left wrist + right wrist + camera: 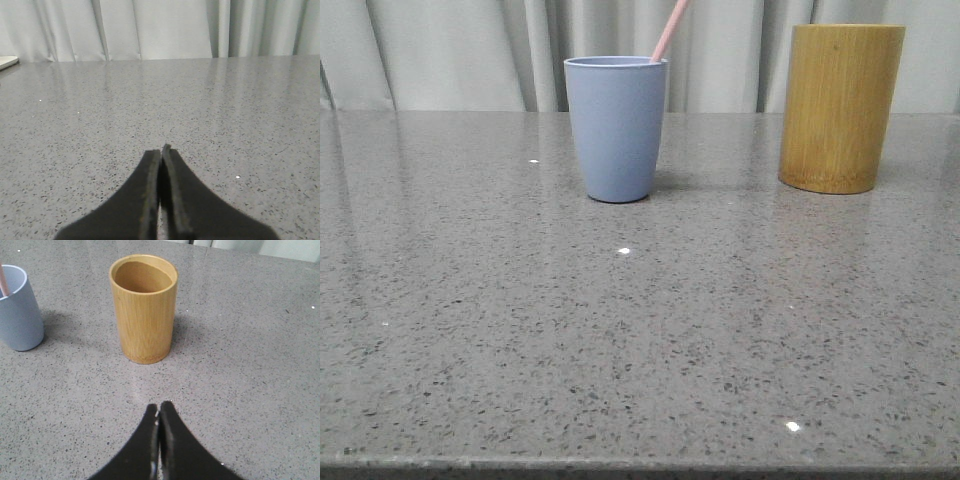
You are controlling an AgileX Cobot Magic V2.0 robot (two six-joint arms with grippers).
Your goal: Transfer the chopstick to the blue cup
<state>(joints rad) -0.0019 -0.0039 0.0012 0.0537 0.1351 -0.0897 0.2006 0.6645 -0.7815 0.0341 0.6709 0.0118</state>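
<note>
The blue cup (616, 128) stands upright at the back of the grey table, and a pale pink chopstick (669, 30) leans out of it toward the right. In the right wrist view the blue cup (19, 310) shows at one edge with the chopstick's (4, 282) end inside it. My right gripper (159, 407) is shut and empty, low over the table a little short of the bamboo holder. My left gripper (161, 151) is shut on nothing, over bare table, with no task object in its view. Neither gripper appears in the front view.
A yellow-brown bamboo holder (841, 107) stands upright to the right of the blue cup; the right wrist view shows the bamboo holder (144, 307) with nothing inside. Grey curtains (470, 50) hang behind the speckled table (640, 340). A pale object's corner (6, 62) lies at the far edge.
</note>
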